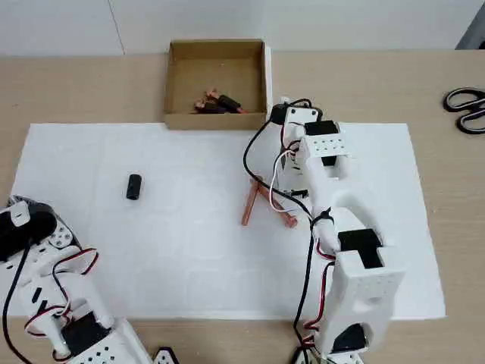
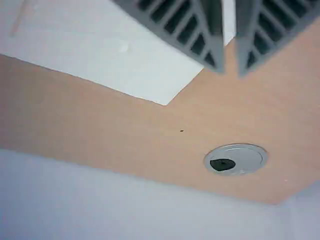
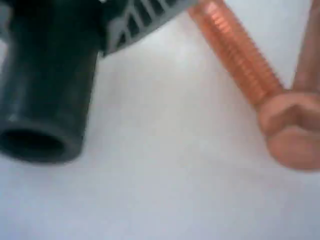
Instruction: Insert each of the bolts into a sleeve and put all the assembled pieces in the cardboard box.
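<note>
My right gripper [image 3: 100,35] is shut on a black sleeve [image 3: 45,100], whose open end faces the camera just above the white sheet. A copper bolt [image 3: 240,65] lies right beside it, its head [image 3: 292,132] touching a second bolt's shaft [image 3: 307,55]. From above, both bolts [image 1: 252,202] [image 1: 277,208] lie crossed under the right arm [image 1: 322,152]. Another black sleeve [image 1: 133,186] lies alone on the sheet's left half. The cardboard box [image 1: 179,83] holds several assembled pieces [image 1: 218,103]. My left gripper [image 2: 229,67] is shut and holds nothing, off the sheet's near left corner.
The white sheet [image 1: 189,258] covers the table's middle. Scissors [image 1: 466,110] lie at the far right edge. The left arm [image 1: 30,227] is folded at the near left. A round metal grommet [image 2: 235,159] sits in the wood beyond the left gripper.
</note>
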`<state>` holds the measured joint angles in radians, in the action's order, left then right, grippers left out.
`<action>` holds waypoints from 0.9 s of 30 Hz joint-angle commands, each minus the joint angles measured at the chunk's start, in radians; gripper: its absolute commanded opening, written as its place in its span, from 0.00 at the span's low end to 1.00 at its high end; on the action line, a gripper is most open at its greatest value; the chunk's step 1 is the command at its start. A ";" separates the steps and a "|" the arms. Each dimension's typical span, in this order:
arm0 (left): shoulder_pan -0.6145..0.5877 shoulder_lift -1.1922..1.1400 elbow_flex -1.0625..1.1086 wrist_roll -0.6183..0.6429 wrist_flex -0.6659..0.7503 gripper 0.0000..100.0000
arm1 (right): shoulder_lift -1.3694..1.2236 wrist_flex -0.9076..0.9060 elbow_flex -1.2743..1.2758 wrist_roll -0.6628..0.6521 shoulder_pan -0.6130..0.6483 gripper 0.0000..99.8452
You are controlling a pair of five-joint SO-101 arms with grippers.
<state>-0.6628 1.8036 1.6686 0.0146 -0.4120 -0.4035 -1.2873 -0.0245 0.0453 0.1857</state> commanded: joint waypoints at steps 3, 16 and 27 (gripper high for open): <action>0.002 0.015 -0.012 -0.002 -0.005 0.01 | -0.022 -0.008 -0.002 -0.009 -0.002 0.19; 0.002 0.015 -0.012 -0.002 -0.005 0.01 | 0.054 -0.004 -0.005 -0.009 -0.004 0.21; 0.002 0.015 -0.012 -0.002 -0.005 0.01 | 0.081 0.016 -0.015 -0.009 0.001 0.21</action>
<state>-0.6628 1.8036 1.6686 0.0146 -0.4120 -0.3821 -1.2827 -0.0261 0.0453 0.1933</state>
